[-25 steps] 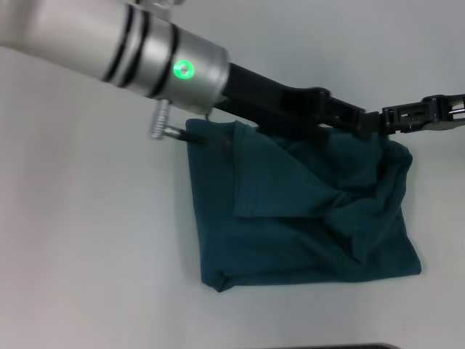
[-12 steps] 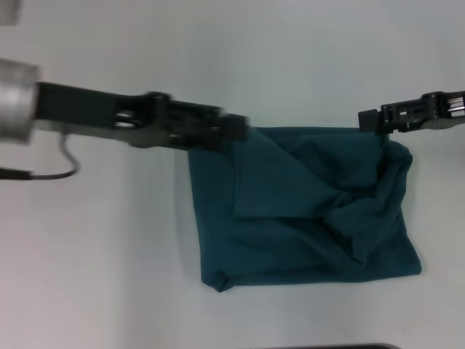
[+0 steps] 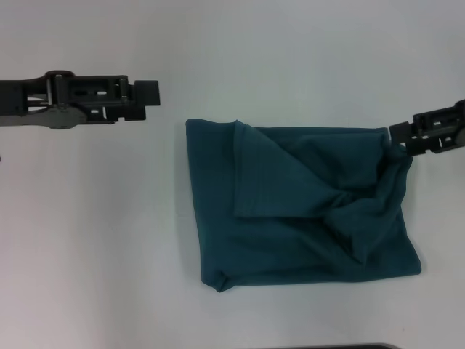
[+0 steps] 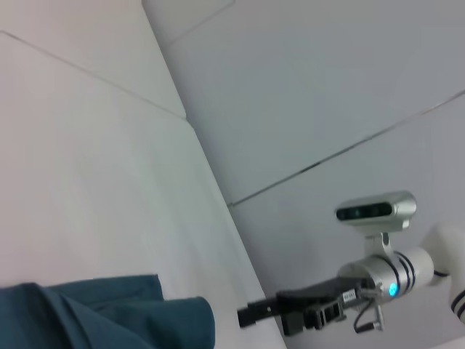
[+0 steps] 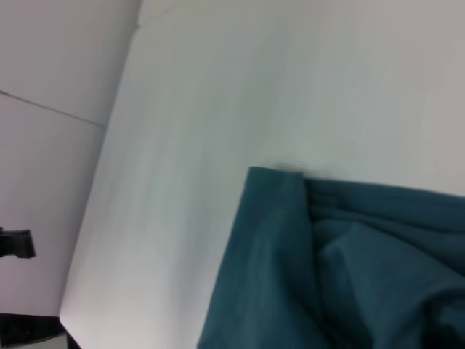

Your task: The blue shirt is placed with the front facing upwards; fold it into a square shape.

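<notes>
**Observer:** Where is the shirt, and what shape is it in?

**Operator:** I see the blue shirt lying on the white table, a little toward my right side. It is already a compact, roughly rectangular bundle, but not a neat one. A triangular flap lies over the top, and the right half is bunched into diagonal creases. No lettering shows, so I take it the chest is folded inside.

**Observer:** Why is the left arm out there?

**Operator:** The left gripper hangs over bare table, apart from the shirt's far-left corner and touching nothing. Its tips are apart with nothing between them. I judge it is parked clear so that it does not drag the fold.

**Observer:** And the right?

**Operator:** The right gripper sits at the shirt's far-right corner, open above the bunched cloth. It is not pinching the fabric; the right wrist view shows cloth and table, with black gripper fingertips at the left edge.

**Observer:** Is the job finished?

**Operator:** In my judgement, nearly. The outline is close to square, but the rumpled right side wants smoothing, and that corner is the place to work from.
</notes>
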You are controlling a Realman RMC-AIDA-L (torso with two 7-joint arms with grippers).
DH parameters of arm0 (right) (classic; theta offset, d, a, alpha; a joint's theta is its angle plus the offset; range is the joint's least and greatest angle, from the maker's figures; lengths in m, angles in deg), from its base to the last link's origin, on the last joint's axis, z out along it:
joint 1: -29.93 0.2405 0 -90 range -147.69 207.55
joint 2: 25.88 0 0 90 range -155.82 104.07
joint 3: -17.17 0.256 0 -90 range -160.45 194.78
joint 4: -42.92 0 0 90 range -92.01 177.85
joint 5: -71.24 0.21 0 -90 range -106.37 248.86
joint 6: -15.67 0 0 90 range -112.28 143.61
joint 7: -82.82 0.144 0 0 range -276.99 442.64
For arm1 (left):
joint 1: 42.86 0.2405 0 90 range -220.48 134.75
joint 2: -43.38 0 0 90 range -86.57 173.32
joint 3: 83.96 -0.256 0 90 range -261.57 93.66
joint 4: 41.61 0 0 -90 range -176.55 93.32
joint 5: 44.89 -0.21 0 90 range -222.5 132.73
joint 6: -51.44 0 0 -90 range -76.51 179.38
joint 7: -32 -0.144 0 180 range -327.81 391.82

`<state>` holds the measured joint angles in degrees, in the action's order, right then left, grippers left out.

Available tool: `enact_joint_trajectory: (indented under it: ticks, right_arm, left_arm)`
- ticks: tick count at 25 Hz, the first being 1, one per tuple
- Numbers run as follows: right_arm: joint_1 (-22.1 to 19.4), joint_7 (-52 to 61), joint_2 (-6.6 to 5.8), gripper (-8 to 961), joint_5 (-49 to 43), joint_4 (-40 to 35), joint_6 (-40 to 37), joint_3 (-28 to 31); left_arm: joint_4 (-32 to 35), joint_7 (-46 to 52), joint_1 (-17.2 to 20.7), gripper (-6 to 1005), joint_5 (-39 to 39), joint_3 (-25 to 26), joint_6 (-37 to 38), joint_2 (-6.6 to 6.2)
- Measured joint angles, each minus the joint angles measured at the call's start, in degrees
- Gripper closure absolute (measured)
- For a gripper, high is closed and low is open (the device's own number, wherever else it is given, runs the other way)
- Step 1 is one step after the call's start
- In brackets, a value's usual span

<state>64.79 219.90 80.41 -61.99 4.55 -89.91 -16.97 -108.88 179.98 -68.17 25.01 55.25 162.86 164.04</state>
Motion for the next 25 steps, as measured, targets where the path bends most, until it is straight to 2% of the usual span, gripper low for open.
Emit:
enact_joint_trajectory:
  ticks: [4,7,11,13,15,19,22,25]
  right_arm:
    - [-0.6,1.68,-0.15,186,-1.36,0.14,0.81,0.3]
    - [-0.73,1.95,0.35,189,-1.47,1.15,3.1,0.34]
    - [-0.23,1.9,1.27,192,-1.54,3.21,5.35,-0.55]
    - [0.07,1.77,1.72,193,-1.57,3.29,5.66,-1.09]
    - [0.33,1.74,1.9,195,-1.57,3.14,5.85,-1.31]
    - [0.67,1.9,1.91,198,-1.46,2.91,5.96,-1.32]
    - [1.08,1.92,1.91,200,-1.47,2.91,6.11,-1.36]
    - [1.53,2.14,1.91,202,-1.48,3.18,6.58,-1.41]
  left_arm:
    - [-0.42,-0.33,0.27,261,0.36,1.6,0.05,0.18]
    - [-0.69,-0.26,0.29,261,0.91,3.02,0.05,0.25]
    - [-0.67,0.31,0.31,262,-0.64,3.97,0.25,-1.08]
    - [-0.67,0.07,0.28,262,-4.11,3.53,0.52,-1.74]
    - [-0.69,-1.43,0.17,262,-8.39,2.35,0.66,-1.88]
    - [-0.27,-6.99,-0.07,263,-16.61,-2.03,0.42,-0.92]
    - [0.04,-9.23,-0.14,264,-18.11,-2.93,-0.43,0.28]
    - [0.44,-9.32,-0.19,265,-18.09,-2.7,-0.68,0.66]
